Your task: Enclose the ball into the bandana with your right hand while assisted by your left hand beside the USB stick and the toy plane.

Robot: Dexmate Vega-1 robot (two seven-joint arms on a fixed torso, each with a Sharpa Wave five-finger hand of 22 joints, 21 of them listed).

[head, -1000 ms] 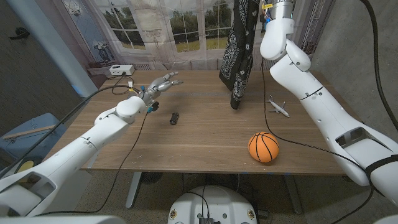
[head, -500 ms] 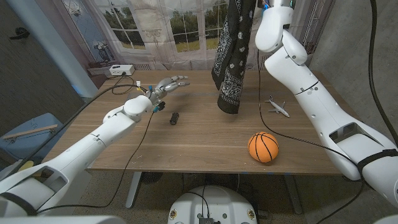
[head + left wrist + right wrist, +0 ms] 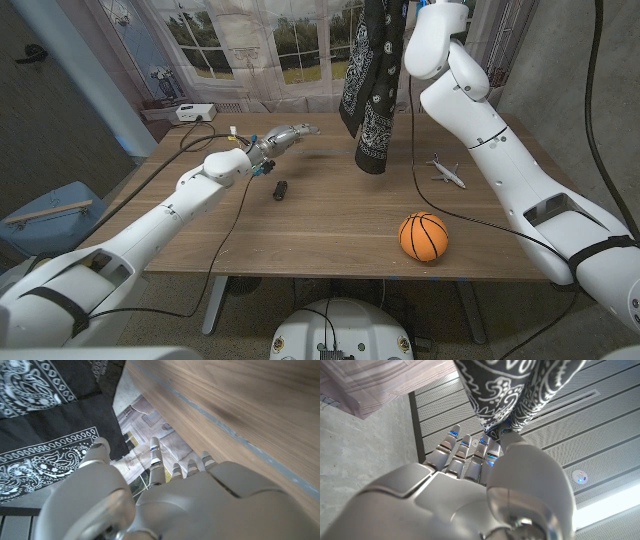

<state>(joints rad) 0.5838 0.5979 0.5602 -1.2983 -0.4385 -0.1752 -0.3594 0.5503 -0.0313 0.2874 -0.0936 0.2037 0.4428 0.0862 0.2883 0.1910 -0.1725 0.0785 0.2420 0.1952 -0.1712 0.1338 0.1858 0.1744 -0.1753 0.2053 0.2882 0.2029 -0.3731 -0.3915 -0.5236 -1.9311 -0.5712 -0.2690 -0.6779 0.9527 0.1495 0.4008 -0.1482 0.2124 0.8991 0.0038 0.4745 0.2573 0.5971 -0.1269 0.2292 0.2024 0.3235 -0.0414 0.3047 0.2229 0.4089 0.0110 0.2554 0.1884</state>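
Observation:
The black paisley bandana [image 3: 373,85] hangs in the air over the back of the wooden table [image 3: 330,225], its lower tip just above the wood. My right hand [image 3: 470,490] pinches the bandana [image 3: 520,390] at its top, high above the table. Beside the hanging cloth my left hand [image 3: 285,137] reaches out with its fingers stretched and nothing in them; past my left hand [image 3: 165,495] the bandana [image 3: 45,420] shows close by. The orange ball [image 3: 423,237] sits at the front right. The black USB stick [image 3: 281,189] lies left of centre, the toy plane [image 3: 446,171] at the right.
A white box [image 3: 190,112] with cables stands at the table's back left corner. A black cable [image 3: 225,215] runs along my left arm over the table. Curtained windows are behind the table.
My right arm has lifted the bandana higher and carried it a little left. My left hand has reached further right, towards the hanging cloth.

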